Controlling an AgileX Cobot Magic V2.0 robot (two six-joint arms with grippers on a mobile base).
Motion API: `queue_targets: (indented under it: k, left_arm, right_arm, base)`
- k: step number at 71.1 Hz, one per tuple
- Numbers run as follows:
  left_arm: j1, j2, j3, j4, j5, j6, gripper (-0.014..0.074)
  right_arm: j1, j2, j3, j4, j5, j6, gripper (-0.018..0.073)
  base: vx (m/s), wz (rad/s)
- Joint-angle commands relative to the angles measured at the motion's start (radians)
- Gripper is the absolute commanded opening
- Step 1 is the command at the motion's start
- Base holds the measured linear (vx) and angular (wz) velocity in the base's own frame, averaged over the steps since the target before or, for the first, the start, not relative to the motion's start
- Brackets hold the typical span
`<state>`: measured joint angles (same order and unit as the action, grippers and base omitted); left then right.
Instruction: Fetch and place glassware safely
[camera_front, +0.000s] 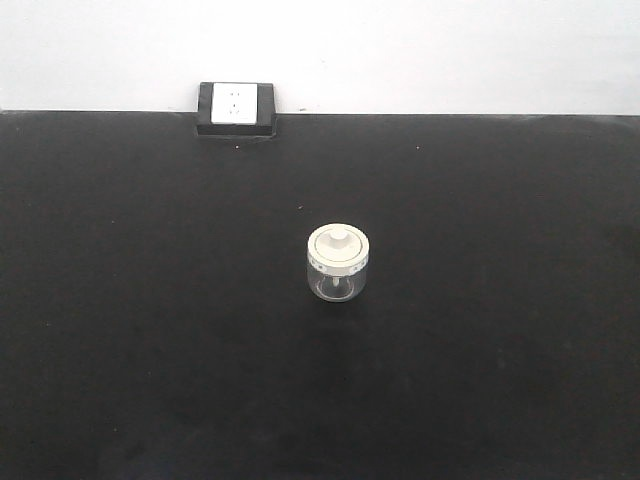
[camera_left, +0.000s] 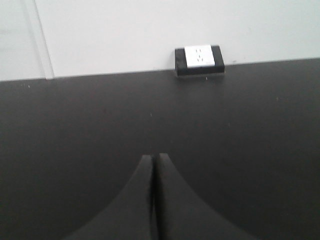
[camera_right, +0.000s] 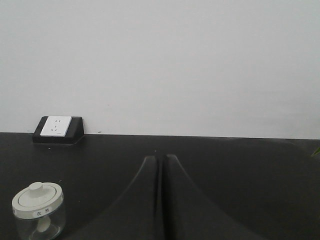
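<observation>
Front-facing view: one glass jar (camera_front: 338, 263), upright near the middle of the black table (camera_front: 150, 330). One cream-white lid (camera_front: 339, 246) sits on it, with one central knob and small dark marks around the rim. One socket block (camera_front: 236, 108), black housing with white faceplate, sits at the table's far edge against the white wall (camera_front: 450, 50). Neither arm appears in this view.

Counts across views: jar 1, lid 1, socket block 1, grippers 2 (wrist views only).

Hard to make out: in the right wrist view the jar's base is cut off by the bottom edge of the frame. A small label on the lid rim carries characters too small to read. Something pale shows inside the jar below the lid; cannot identify it. A speck of green at the right edge of the right wrist view is cut off and unidentifiable. The left wrist view is soft; the jar does not appear there.

Pose: left gripper (camera_left: 153, 159) is held low over the bare table, pointing toward the socket block and wall; its jaws are pressed together with only a thin seam between them, holding nothing. Right gripper (camera_right: 160, 159) is higher and level, aimed at the wall; jaws closed together, empty. The jar stands to its left, well apart from the fingertips.
</observation>
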<state>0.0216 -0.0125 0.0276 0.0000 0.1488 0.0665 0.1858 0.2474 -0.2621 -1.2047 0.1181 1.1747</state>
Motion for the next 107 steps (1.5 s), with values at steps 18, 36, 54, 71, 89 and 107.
queue_targets:
  k: [18, 36, 54, 71, 89, 107]
  left_arm:
    - [0.003, -0.012, 0.03, -0.03, -0.072, -0.01, -0.0007]
    - [0.003, -0.012, 0.029, -0.029, -0.072, -0.009, -0.0007]
    - [0.003, -0.012, 0.029, -0.029, -0.072, -0.009, -0.0007]
    - [0.003, -0.012, 0.029, -0.029, -0.072, -0.009, -0.0007]
    - [0.003, -0.012, 0.029, -0.029, -0.072, -0.009, -0.0007]
    - [0.003, -0.012, 0.029, -0.029, -0.072, -0.009, -0.0007]
  right_arm:
    - [-0.007, 0.01, -0.028, -0.012, -0.025, -0.006, -0.0003]
    - [-0.007, 0.01, -0.028, -0.012, -0.025, -0.006, -0.0003]
    - [-0.007, 0.01, -0.028, -0.012, -0.025, -0.006, -0.0003]
    - [-0.007, 0.01, -0.028, -0.012, -0.025, -0.006, -0.0003]
    - [-0.007, 0.01, -0.028, -0.012, -0.025, -0.006, -0.0003]
    - [-0.007, 0.01, -0.028, -0.033, -0.005, -0.015, -0.0003]
  base:
    - [0.0, 0.0]
    - [0.0, 0.0]
    - [0.0, 0.0]
    - [0.0, 0.0]
    - [0.0, 0.0]
    - [0.0, 0.0]
